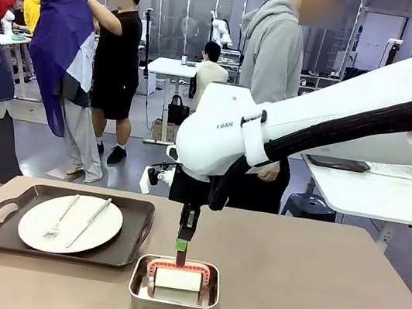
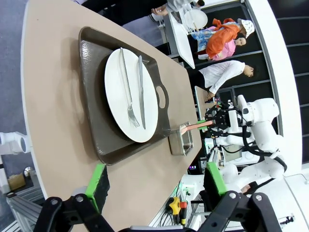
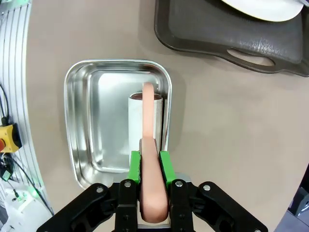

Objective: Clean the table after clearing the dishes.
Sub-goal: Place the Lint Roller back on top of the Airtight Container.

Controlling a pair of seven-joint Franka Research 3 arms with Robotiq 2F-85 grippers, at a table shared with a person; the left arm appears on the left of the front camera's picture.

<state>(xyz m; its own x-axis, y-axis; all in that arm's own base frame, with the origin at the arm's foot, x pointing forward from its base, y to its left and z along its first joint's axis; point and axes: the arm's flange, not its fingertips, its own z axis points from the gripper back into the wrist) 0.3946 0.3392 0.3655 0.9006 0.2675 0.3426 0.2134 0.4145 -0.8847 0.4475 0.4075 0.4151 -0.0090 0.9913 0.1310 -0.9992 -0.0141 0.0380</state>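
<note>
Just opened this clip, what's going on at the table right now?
The right gripper is shut on the pink handle of a cleaning roller, whose white roll sits in the steel pan near the robot's edge of the table. The left gripper is open, holding nothing. Clearing is not done: a dark tray carrying a white plate, a fork and a knife is on the table beside the pan.

Right wrist view, top edge: dark tray [image 3: 207,29] and white plate [image 3: 263,7] cut off. Lower centre, the pink handle [image 3: 148,121] has its near end sticking out past the right gripper's [image 3: 149,155] pads. Front view, lower centre: steel pan [image 1: 171,308] wall hides the white roller's [image 1: 178,279] underside.
</note>
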